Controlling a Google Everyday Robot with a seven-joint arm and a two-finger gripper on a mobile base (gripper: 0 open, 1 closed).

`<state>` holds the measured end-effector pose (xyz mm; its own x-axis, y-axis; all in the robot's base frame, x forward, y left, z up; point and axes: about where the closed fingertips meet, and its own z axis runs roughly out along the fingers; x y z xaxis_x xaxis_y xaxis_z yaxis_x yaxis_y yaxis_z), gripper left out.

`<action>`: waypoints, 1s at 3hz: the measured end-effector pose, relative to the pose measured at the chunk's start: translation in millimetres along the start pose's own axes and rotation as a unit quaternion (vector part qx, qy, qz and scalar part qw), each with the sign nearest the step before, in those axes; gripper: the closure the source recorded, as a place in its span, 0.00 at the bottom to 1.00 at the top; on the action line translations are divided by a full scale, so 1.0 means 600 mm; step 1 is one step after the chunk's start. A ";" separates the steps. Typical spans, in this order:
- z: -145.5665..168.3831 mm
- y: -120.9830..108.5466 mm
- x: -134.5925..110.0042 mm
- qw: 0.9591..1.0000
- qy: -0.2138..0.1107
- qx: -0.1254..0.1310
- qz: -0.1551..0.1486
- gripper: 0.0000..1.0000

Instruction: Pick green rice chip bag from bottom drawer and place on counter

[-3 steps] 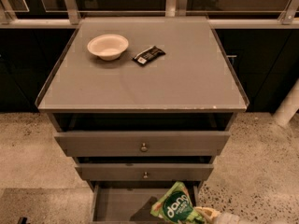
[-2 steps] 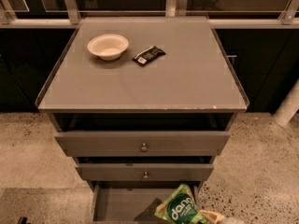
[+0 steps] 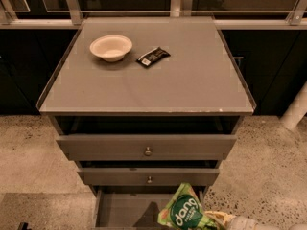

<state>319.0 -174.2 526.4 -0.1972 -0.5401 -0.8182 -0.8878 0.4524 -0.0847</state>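
The green rice chip bag (image 3: pixel 184 212), light green with a dark round "dang" patch, hangs tilted over the right side of the open bottom drawer (image 3: pixel 122 210). My gripper (image 3: pixel 217 219) comes in from the bottom right edge and is shut on the bag's right end, holding it above the drawer's grey floor. Most of the arm is out of view. The counter (image 3: pixel 192 80) is the wide grey cabinet top above, well higher than the bag.
A cream bowl (image 3: pixel 111 47) and a small black wrapped bar (image 3: pixel 153 57) lie at the counter's back left. Two knobbed drawers (image 3: pixel 147 151) stand slightly open above the bottom one. A white post (image 3: pixel 295 109) stands at the right on the speckled floor.
The bag has risen a little out of the bottom drawer and turned more upright in my gripper. Nothing on the counter has moved.
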 end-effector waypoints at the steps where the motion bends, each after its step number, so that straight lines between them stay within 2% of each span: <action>1: -0.054 -0.002 -0.067 0.997 0.017 0.012 -0.073 1.00; 2: -0.098 -0.011 -0.122 0.990 0.028 0.029 -0.132 1.00; 3: -0.098 -0.011 -0.122 0.990 0.028 0.029 -0.132 1.00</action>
<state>314.7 -179.1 620.1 0.0146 -0.6829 -0.7304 -0.8860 0.3297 -0.3260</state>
